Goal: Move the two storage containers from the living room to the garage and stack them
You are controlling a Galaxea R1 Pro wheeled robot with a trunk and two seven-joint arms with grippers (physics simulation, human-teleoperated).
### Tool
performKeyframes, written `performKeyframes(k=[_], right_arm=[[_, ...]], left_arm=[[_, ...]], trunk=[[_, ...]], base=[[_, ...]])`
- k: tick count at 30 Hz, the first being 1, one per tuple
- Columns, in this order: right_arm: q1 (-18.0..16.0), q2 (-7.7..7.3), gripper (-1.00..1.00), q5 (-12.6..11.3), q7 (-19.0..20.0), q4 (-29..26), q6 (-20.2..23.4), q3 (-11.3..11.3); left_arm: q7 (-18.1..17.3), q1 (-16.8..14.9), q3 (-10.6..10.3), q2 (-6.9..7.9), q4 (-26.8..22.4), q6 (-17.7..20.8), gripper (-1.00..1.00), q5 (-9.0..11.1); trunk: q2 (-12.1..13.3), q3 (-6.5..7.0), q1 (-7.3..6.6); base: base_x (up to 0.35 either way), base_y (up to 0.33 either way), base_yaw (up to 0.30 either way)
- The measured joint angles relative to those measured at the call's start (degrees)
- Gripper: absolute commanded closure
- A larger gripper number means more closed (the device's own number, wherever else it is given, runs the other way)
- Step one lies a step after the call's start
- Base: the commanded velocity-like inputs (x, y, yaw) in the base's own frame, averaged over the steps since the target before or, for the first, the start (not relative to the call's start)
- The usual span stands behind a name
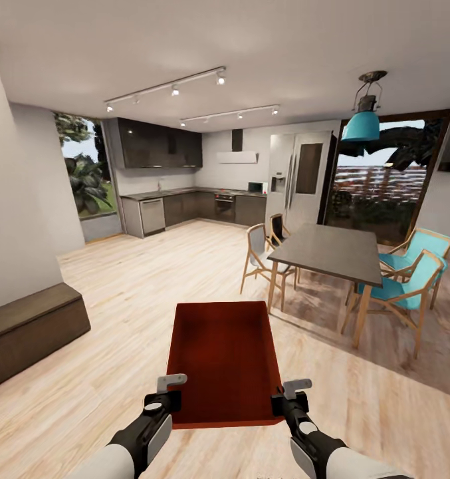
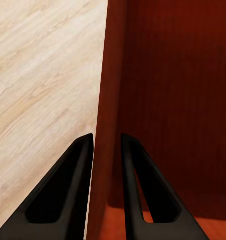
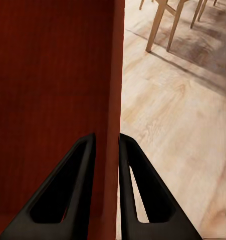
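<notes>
Head view showed one storage container (image 1: 226, 356), an orange-red open-top bin, held out in front of the robot above the pale wood-plank floor (image 1: 118, 306), long axis pointing away. Left gripper (image 1: 163, 392) was at the near left corner, right gripper (image 1: 288, 396) at the near right corner. Bin looked empty inside.

Left wrist view: left gripper (image 2: 106, 145) clamped on the container's side wall (image 2: 108, 100), one black finger (image 2: 67, 190) outside over the plank floor, the other inside the bin. Wall ran straight between the two fingers, closer to the outer one.

Right wrist view: right gripper (image 3: 106, 145) likewise clamped on the opposite side wall (image 3: 115, 75), one finger (image 3: 67, 190) on the bin's inner side, the other on the outside. Wooden chair legs (image 3: 160, 25) showed beyond on the floor.

Surroundings in head view: open room, low dark-brown cabinet (image 1: 28, 332) against the wall at left. Dining table (image 1: 331, 251) with a grey top ahead on the right, wooden chairs with teal seats (image 1: 411, 273) on its far right side, one light grey chair and one black chair on its left. Teal pendant lamp (image 1: 364, 120) hung above the table. Kitchen with dark grey cabinets (image 1: 161, 143) at the back, steel fridge (image 1: 298, 176) beside it, large window (image 1: 384, 179) behind the table.
</notes>
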Motion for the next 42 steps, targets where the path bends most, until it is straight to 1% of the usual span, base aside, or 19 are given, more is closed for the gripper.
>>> performKeyframes(k=[42], right_arm=[[0.0, -0.06, 1.00, 0.0, 0.1, 0.0, 0.0, 0.0]], left_arm=[[0.1, 0.0, 0.1, -0.09, 0.0, 0.0, 1.00, -0.1]], trunk=[[0.0, 0.00, 0.00]], base=[[0.000, 0.000, -0.277]])
